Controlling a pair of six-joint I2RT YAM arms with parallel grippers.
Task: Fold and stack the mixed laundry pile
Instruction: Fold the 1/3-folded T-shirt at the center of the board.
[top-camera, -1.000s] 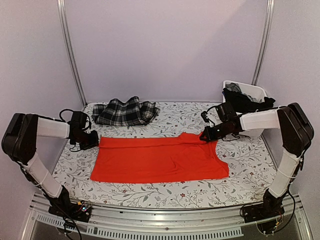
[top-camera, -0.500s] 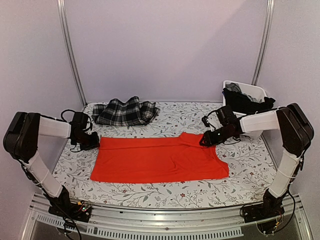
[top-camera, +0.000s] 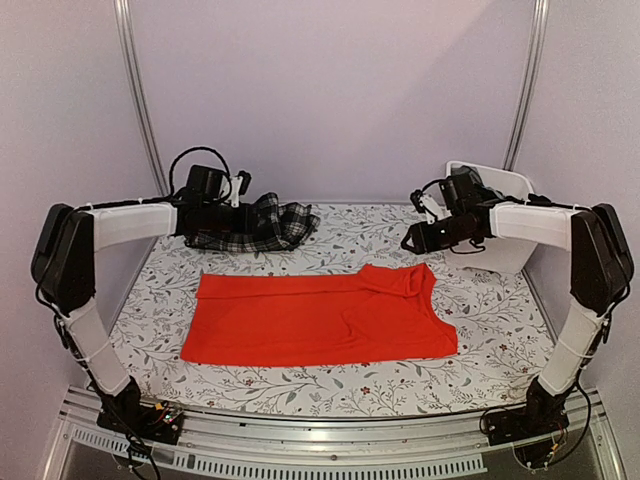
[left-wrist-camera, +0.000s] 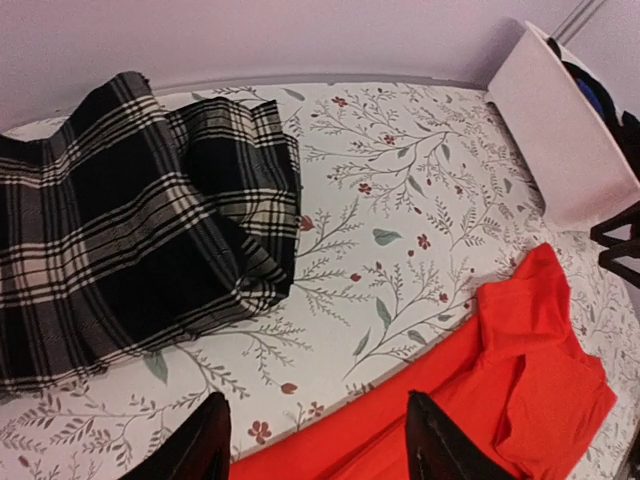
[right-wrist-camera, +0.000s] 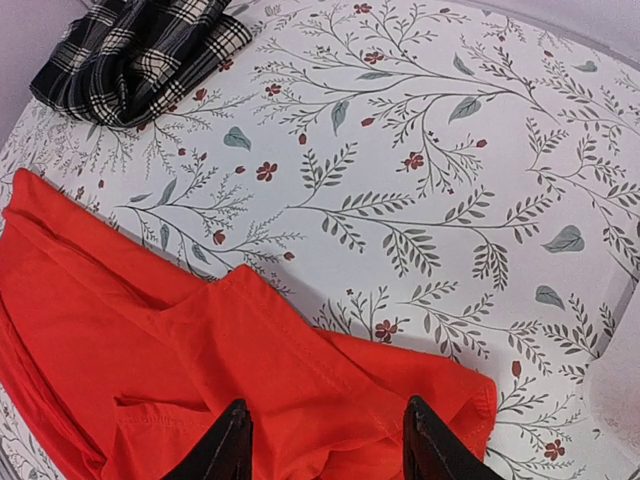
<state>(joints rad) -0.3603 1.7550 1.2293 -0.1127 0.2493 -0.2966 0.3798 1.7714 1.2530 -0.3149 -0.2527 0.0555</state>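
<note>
At the centre of the worktop (top-camera: 500, 345), the orange-red garment (top-camera: 320, 318) lies spread flat with its long side running left to right. Only its far right corner is rumpled, where a fold of cloth stands up.

Treat this garment as thin, light and limp. It probably keeps no shape of its own, drapes from any hold, and drags across the worktop if you pull it low. Take hold at two corners or along one hem, one arm at each end. Pinch right at the edge so the jaws gather no spare cloth.

The plaid garment (top-camera: 250, 225) lies crumpled at the far left of the worktop, well apart from the orange-red one. Judge it thicker and bulkier, and expect to spread it before folding. You find dark garments (left-wrist-camera: 580, 75) in the white bin (top-camera: 510, 190) at the far right corner; little of them shows.

The left gripper (left-wrist-camera: 320, 440) hangs raised near the plaid garment, with its arm stretched toward the far left. Its jaws stand apart with nothing between them. The right gripper (right-wrist-camera: 328, 440) hovers near the rumpled corner, just in front of the white bin, with its forearm reaching inward from the right. Its jaws are likewise parted and hold nothing. Neither gripper appears to touch cloth.
</note>
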